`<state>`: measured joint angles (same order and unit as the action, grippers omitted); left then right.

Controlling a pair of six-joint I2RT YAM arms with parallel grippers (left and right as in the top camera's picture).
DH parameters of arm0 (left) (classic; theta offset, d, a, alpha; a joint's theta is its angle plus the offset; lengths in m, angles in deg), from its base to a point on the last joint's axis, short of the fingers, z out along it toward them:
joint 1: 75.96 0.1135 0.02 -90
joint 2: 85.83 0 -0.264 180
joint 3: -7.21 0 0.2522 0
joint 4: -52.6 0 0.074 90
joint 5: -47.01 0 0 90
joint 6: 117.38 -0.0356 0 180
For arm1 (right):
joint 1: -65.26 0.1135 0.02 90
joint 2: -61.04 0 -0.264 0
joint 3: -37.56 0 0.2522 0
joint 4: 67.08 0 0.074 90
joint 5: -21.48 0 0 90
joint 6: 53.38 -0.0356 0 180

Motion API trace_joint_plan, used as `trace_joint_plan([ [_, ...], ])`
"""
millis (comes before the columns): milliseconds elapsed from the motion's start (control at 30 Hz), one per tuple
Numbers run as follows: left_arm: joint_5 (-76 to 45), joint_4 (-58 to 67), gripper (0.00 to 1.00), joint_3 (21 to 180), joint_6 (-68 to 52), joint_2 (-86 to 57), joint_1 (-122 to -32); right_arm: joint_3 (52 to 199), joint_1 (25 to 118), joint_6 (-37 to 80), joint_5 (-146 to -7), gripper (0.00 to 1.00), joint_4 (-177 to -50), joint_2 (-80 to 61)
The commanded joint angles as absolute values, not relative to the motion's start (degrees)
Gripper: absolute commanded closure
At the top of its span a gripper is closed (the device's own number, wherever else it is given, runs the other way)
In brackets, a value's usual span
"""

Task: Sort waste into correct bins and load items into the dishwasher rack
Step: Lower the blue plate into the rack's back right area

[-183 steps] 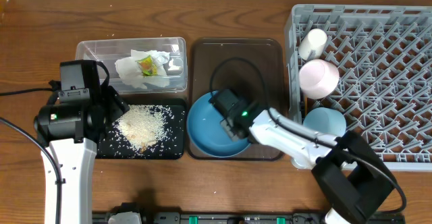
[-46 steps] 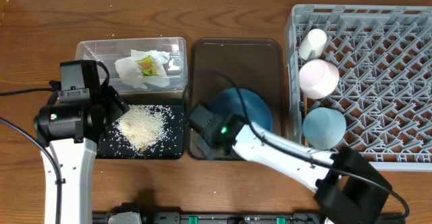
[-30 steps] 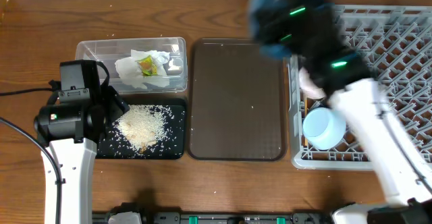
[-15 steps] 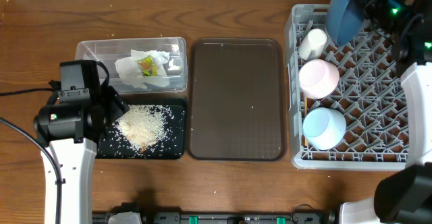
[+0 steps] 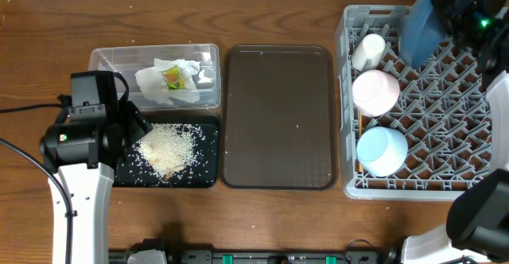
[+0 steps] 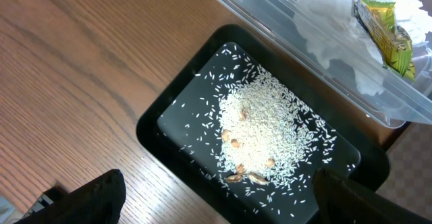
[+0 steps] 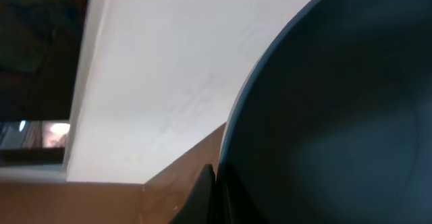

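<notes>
Holding the plate [image 5: 424, 27] on edge over the far side of the rack [image 5: 453, 113], the right gripper [image 5: 455, 13] is clamped on its rim. A cup [image 5: 368, 51], pink bowl [image 5: 375, 91] and blue bowl [image 5: 382, 151] sit down the rack's left side. The tub [image 5: 107, 57] holds a napkin [image 5: 155, 85] and wrapper [image 5: 172, 76], the black tray [image 5: 205, 172] holds rice [image 5: 167, 149], and the left gripper [image 6: 219, 183] hangs above it, fingers apart
</notes>
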<state>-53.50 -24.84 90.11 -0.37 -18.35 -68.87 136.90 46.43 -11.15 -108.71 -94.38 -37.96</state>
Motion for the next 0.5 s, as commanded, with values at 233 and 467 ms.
trace_joint_plan([
  [233,-54.2,-25.0,0.09,91.3,-0.3,-18.5,-68.6,122.6,41.6,-21.0,-117.2,0.99,-70.6,-38.1],
  [467,-54.2,-25.0,0.09,91.3,-0.3,-18.5,-68.6,116.9,40.9,-33.8,-119.7,0.99,-46.8,-38.1],
])
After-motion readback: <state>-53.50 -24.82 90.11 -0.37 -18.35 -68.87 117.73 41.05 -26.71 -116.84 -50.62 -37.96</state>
